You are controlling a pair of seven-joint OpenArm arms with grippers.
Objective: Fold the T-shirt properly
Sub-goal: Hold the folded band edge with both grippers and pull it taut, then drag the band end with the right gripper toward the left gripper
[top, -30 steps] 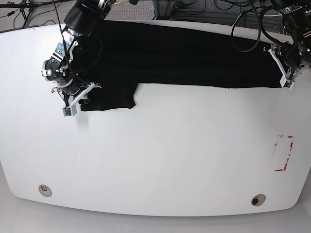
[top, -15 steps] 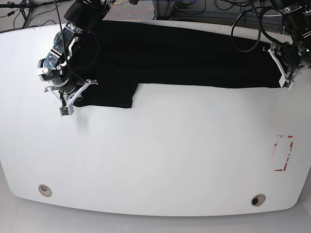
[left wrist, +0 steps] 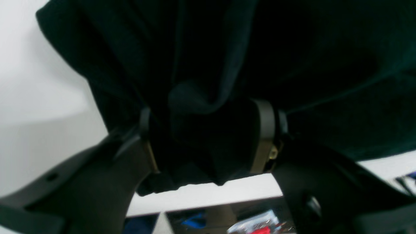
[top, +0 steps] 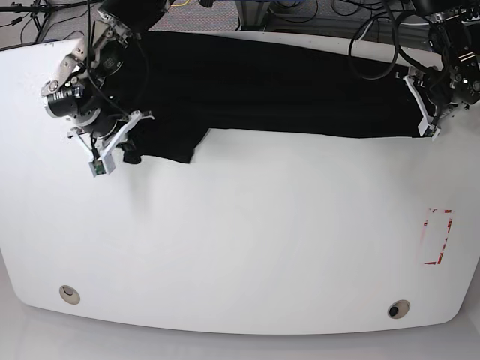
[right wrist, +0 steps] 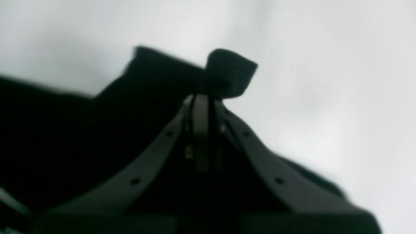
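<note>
1. The T-shirt (top: 277,86) lay as a long black band across the far side of the white table (top: 247,240), reaching from one arm to the other; no print or lettering showed on it, only plain black cloth; a sleeve-like flap (top: 165,142) hung down towards the near side at the base view's left end.

2. The right gripper (top: 124,154) sat at that left end, beside the lower corner of the flap; in the right wrist view its jaws were pressed together with no gap, and a small tuft of black cloth (right wrist: 229,76) stuck out just beyond the tips; the cloth was pinched between them, so this pincer was closed on the T-shirt; that view was blurred, so finer detail could not be told.

3. The left gripper (left wrist: 208,130) stood at the base view's right end of the shirt, near the table's far right edge; in the left wrist view its two fingers (left wrist: 265,130) stood well apart, with a thick bunch of black fabric filling the space between them and touching both; it gripped the T-shirt with the jaws held wide by the bunched cloth.

4. A red-outlined rectangle (top: 437,236) was marked on the table near its right edge, well apart from the shirt; two small round fittings (top: 70,293) sat near the front edge.
</note>
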